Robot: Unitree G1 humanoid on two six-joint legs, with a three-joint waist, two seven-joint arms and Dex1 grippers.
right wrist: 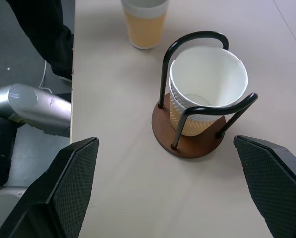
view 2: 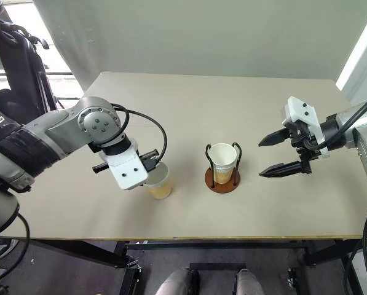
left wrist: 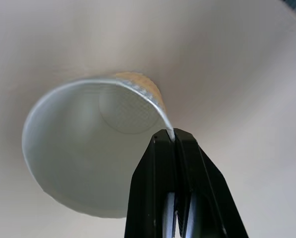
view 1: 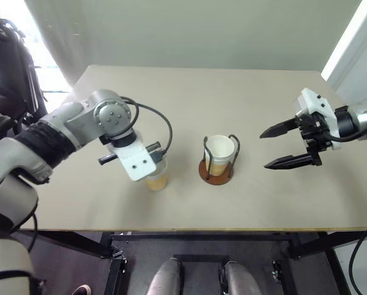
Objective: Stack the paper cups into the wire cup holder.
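Observation:
A paper cup (view 1: 158,180) hangs just above the table, left of the wire cup holder (view 1: 215,178). My left gripper (left wrist: 173,135) points straight down and is shut on this cup's rim, on the side away from the holder; one finger is inside and the other outside. The cup's white inside (left wrist: 88,153) holds nothing. In the holder, two nested paper cups (right wrist: 207,74) sit between the dark wire loops on the reddish-brown base (right wrist: 187,146). Off to the holder's right, my right gripper (view 1: 264,150) hovers open above the table, fingers aimed toward the holder.
The tan table (view 1: 232,98) has its front edge (view 1: 189,230) close to me. A dark chair and gear (view 1: 5,74) stand beyond its left edge. A pale wall runs behind the far edge.

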